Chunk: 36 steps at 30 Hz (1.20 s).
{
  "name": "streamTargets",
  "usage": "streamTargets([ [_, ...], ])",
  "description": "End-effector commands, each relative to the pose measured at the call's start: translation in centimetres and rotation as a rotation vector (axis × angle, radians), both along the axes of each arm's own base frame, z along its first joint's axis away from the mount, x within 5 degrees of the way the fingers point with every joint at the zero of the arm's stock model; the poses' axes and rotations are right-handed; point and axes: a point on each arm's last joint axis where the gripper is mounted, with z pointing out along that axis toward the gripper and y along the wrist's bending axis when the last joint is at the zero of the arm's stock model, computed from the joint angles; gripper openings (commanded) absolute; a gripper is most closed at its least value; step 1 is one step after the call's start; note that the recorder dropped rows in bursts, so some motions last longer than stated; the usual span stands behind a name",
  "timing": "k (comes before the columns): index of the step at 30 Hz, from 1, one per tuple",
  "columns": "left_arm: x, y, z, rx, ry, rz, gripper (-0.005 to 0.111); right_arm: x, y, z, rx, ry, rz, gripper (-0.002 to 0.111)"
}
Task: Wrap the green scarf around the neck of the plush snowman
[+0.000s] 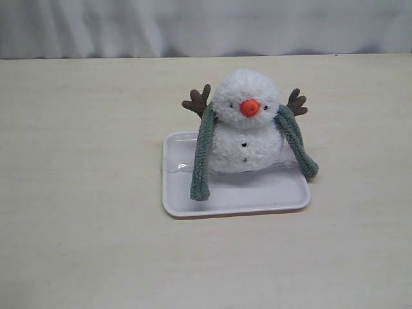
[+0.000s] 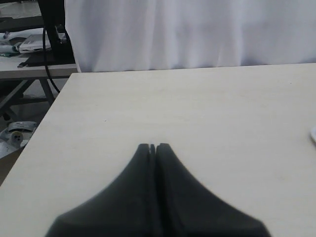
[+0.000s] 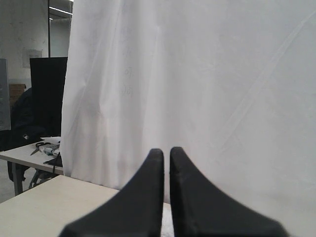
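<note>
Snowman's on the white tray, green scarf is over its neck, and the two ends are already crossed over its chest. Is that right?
Not quite: the ends are not crossed. The exterior view shows the green scarf hanging in two separate strips, one down each side of the plush snowman, with the buttoned chest bare between them. The snowman does sit on the white tray.

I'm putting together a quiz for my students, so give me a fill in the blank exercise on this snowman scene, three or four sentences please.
The plush snowman sits on a tray whose colour is ____.
The green scarf is draped over it with ____ ends hanging down in front.
Its nose is coloured ____.
The left tool and the right tool are both ____, not open.
Missing words: white; two; orange; shut.
</note>
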Motion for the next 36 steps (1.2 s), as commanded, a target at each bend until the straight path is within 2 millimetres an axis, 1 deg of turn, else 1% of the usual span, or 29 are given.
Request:
streamTargets([
  [1,0.0,0.0,0.0,-0.001,-0.01,-0.006,0.0,0.0,0.0,-0.2,0.0,0.005,0.001,0.004],
  [17,0.0,0.0,0.0,-0.001,-0.012,-0.006,0.0,0.0,0.0,-0.2,0.0,0.005,0.001,0.004],
  [21,0.0,0.0,0.0,-0.001,-0.012,-0.006,0.0,0.0,-0.2,0.0,-0.09,-0.057,-0.048,0.004],
  [24,0.0,0.0,0.0,-0.001,-0.012,-0.006,0.0,0.0,-0.3,0.5,-0.079,-0.124,-0.102,0.004],
  [26,0.0,0.0,0.0,-0.001,-0.012,-0.006,0.0,0.4,0.0,0.6,-0.047,-0.213,-0.194,0.004],
  [27,0.0,0.0,0.0,-0.001,-0.012,-0.006,0.0,1.1,0.2,0.3,-0.027,-0.287,-0.269,0.004],
  [29,0.0,0.0,0.0,-0.001,-0.012,-0.006,0.0,1.9,0.3,-0.3,-0.018,-0.37,-0.341,0.004],
  [31,0.0,0.0,0.0,-0.001,-0.012,-0.006,0.0,2.7,0.4,-1.3,-0.075,-0.423,-0.396,0.004],
  [33,0.0,0.0,0.0,-0.001,-0.012,-0.006,0.0,3.6,0.6,-2.7,-0.133,-0.425,-0.422,0.004],
  [36,0.0,0.0,0.0,-0.001,-0.012,-0.006,0.0,5.1,0.8,-5.4,-0.236,-0.352,-0.446,0.004],
])
